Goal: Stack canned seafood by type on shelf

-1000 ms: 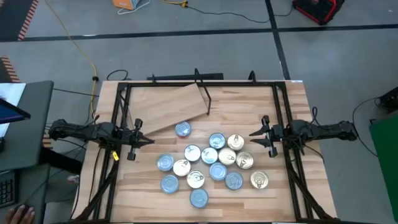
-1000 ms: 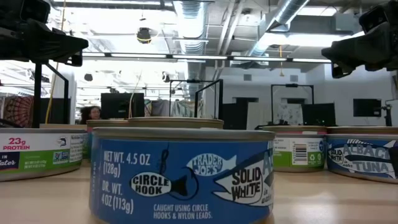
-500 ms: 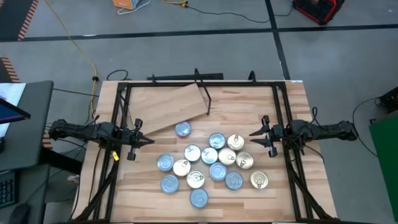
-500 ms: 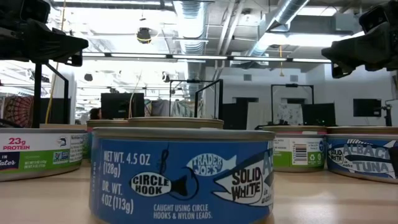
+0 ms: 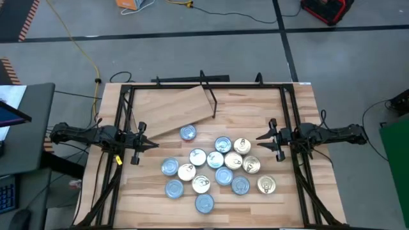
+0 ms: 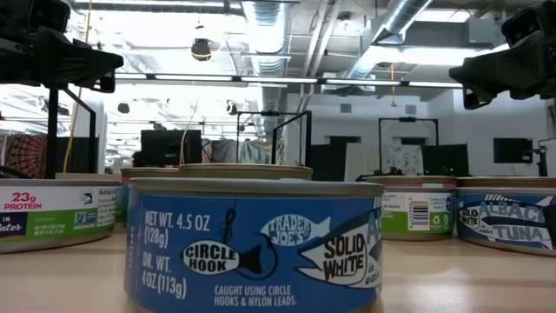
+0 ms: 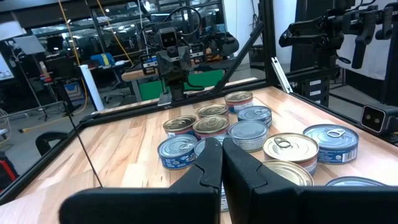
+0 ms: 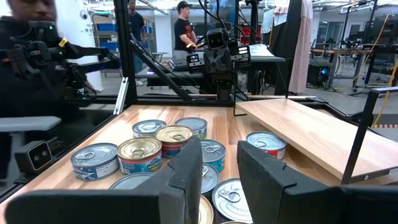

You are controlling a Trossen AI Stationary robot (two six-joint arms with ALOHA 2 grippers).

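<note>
Nothing on the tabletop [image 5: 300,191] is shifting since the earlier frame. The canned seafood [image 5: 214,169] is lying unsorted just in front of the shelf [image 5: 172,110], which is carrying nothing; all stacking remains. The left gripper [image 5: 148,144], fingers together, and right gripper [image 5: 262,142], fingers apart and empty, are hovering either side of the tins.

Overhead looks straight down; low sits level against the tins [image 5: 211,169]; opposed wrist views share them.
</note>
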